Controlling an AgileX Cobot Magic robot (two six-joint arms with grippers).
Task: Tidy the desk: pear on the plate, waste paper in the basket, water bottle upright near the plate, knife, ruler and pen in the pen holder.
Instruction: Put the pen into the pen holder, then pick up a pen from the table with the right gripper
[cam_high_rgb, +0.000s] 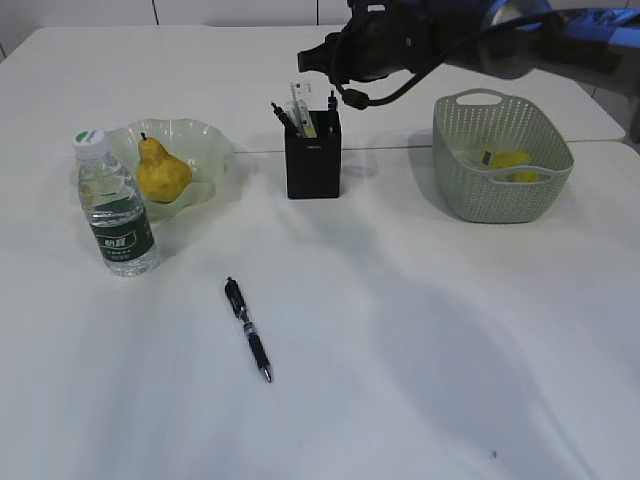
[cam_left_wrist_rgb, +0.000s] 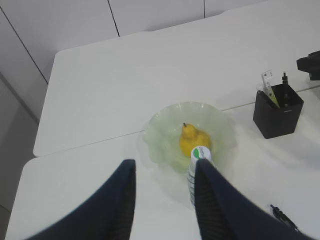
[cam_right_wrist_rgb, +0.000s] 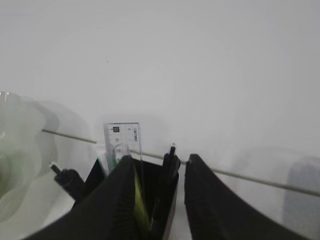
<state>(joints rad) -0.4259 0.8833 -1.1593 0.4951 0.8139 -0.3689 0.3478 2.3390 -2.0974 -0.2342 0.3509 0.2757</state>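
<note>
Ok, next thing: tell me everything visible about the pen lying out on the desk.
The pen is a slim black retractable type with a clip at its upper end, a silvery band near the middle and a silvery tip. It looks like plastic. It lies flat on the white desk, slanted, tip toward the camera and to the right, clip end away. It sits alone in front of the pen holder, right of the water bottle. Nothing but the desk touches it; neither tool is near.

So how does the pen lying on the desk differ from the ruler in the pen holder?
The pen lies flat on the bare desk, out in front; the ruler stands upright inside the pen holder. The pen is dark and opaque, the ruler clear with printed marks. Both are slim desk tools.
</note>
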